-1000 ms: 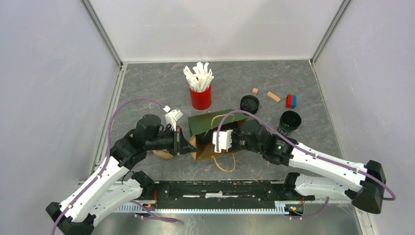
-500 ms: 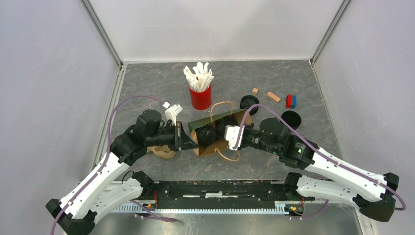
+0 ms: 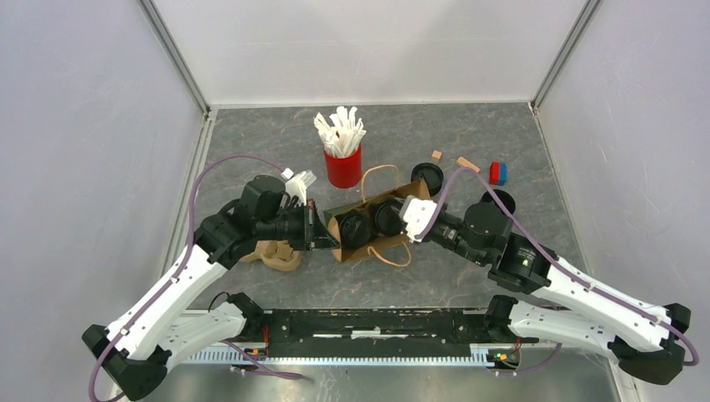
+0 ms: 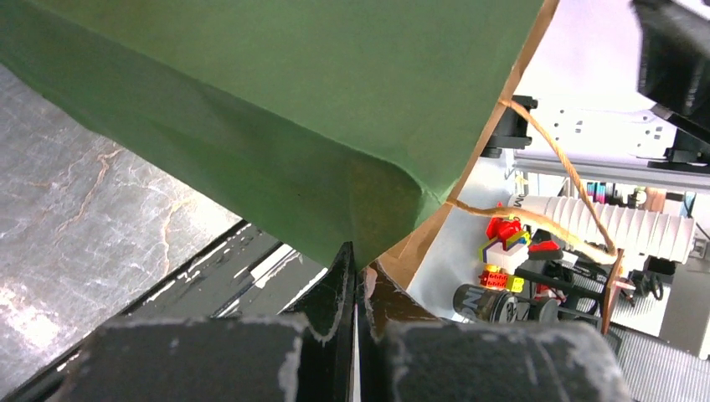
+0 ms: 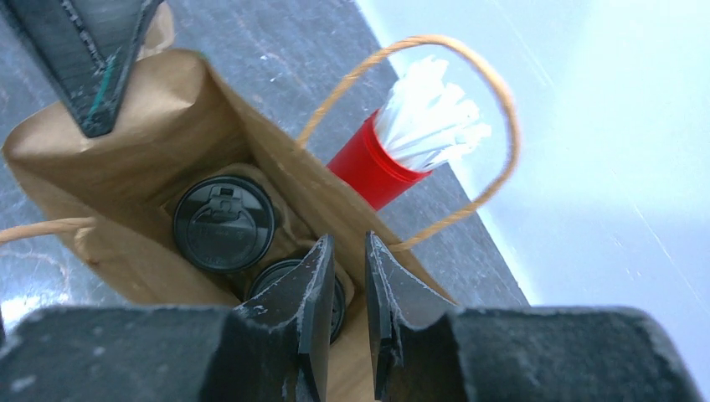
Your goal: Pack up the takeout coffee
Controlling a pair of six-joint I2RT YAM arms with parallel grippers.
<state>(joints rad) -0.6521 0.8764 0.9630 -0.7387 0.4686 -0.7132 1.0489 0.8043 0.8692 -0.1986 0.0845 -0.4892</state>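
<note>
Nearest the arms' bases, the left hand (image 4: 356,270) is clenched on a folded green corner of the bag (image 4: 276,109), at the bag's left end. The bag lies on the table (image 3: 251,142) between the two hands, green outside and brown inside, with its mouth spread wide. Two lidded cups (image 5: 223,223) sit side by side inside it. The right hand (image 5: 345,251) hangs over the right end of the mouth, above one of those lids. Its fingers are parted by a narrow gap with nothing clamped between them.

The coffee cup (image 3: 503,199) stands outside the bag, on the table just beyond the right arm, which partly hides it. It is well apart from the left hand. Its lid (image 3: 427,177) lies flat just behind the bag's right end, near the right hand. In the left wrist view white lettering shows on a black cylinder off the table, too small to read.

Farther back stand a red cup (image 3: 343,167) of white sticks (image 3: 339,130) and three small blocks (image 3: 466,163).
</note>
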